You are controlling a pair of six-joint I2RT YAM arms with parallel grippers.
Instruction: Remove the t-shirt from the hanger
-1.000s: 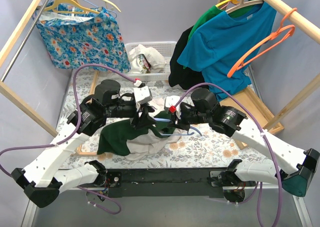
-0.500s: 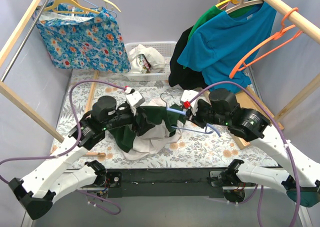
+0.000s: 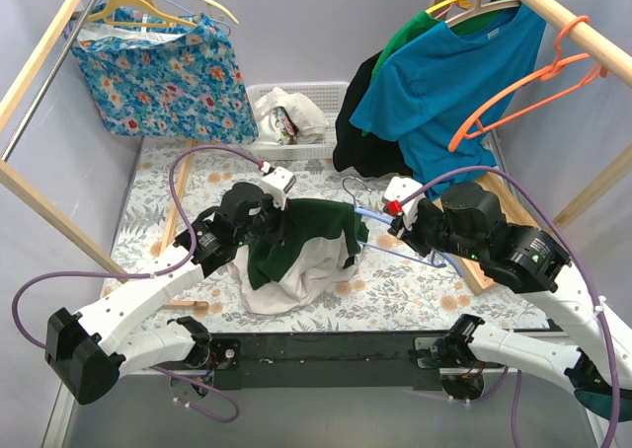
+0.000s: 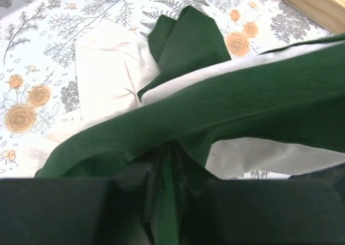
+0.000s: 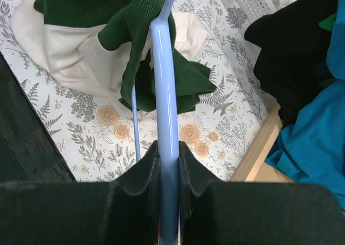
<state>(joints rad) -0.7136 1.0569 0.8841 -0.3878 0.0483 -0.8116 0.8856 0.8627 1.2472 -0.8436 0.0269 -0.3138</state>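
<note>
T-shirt point(image 3: 296, 243) pinched in left jaws; right jaws clamp hanger point(image 5: 164, 94) (tip seemingly under its edge).

The t-shirt point(image 3: 296, 253) lies heaped at the centre of the tabletop point(image 3: 415, 292), with the left pincer point(image 3: 269, 231) at its left edge. The hanger point(image 3: 367, 214) juts from its right side into the right pincer point(image 3: 389, 219). A basket point(image 3: 331, 91) sits behind them.

Teal shirt point(image 3: 444, 78), floral garment point(image 3: 163, 73), white basket point(image 3: 326, 95)
</note>
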